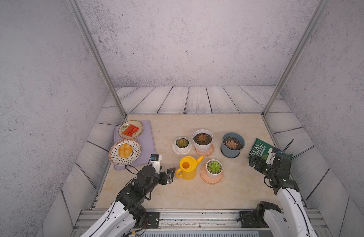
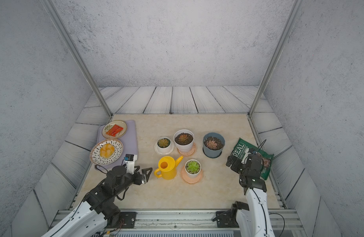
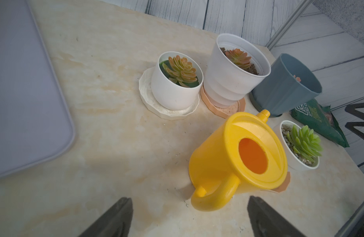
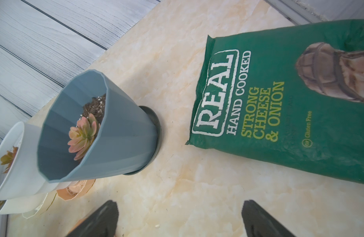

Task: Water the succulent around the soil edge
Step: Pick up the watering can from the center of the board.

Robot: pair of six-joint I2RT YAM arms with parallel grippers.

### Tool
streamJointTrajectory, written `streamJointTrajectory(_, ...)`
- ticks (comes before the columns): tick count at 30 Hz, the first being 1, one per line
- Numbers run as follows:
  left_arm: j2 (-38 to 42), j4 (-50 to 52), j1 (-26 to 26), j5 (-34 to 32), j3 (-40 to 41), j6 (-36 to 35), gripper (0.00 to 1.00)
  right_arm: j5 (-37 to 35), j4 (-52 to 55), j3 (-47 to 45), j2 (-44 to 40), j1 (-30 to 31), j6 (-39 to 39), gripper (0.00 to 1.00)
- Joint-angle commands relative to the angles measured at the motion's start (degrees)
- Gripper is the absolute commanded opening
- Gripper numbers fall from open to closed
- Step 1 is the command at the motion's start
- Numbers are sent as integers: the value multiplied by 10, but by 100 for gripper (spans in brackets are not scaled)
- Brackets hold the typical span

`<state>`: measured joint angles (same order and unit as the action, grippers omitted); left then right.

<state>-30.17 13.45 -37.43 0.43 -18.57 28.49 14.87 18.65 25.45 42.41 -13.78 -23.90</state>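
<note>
A yellow watering can [image 1: 188,167] [image 2: 167,167] [image 3: 248,160] stands upright mid-table, spout toward the back right, handle toward my left gripper [image 1: 171,174] [image 2: 148,174] [image 3: 189,205]. That gripper is open, and the handle loop sits just ahead of its spread fingers, touching neither. Right of the can is a green succulent [image 1: 214,166] [image 3: 304,141] in a white pot on a peach saucer. Behind stand a small white pot [image 1: 182,143], a taller white pot [image 1: 202,139] and a blue-grey pot [image 1: 232,144] [image 4: 82,133], each with a succulent. My right gripper [image 1: 253,162] [image 4: 180,205] hangs open and empty at the right.
A green crisp bag [image 1: 259,148] [image 4: 279,98] lies at the right edge under the right arm. A lilac tray [image 1: 149,141] at the back left carries a patterned plate [image 1: 137,150] with a bun and a smaller plate [image 1: 140,127] with a red packet.
</note>
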Motion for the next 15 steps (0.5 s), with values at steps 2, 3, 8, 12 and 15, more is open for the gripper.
streamJointTrajectory(2,-34,-41,-38,12,16,-14,88,18,-2,18,6,4,5,99)
streamJointTrajectory(3,-43,-46,-48,10,17,-17,86,19,-3,18,8,4,5,99)
streamJointTrajectory(8,-96,-73,-101,-30,19,-24,78,24,-7,19,17,6,7,99)
streamJointTrajectory(12,-153,-102,-129,-69,12,-23,74,21,-6,18,15,7,8,99)
streamJointTrajectory(15,-194,-130,-144,-105,10,-17,68,20,-7,17,13,7,7,99)
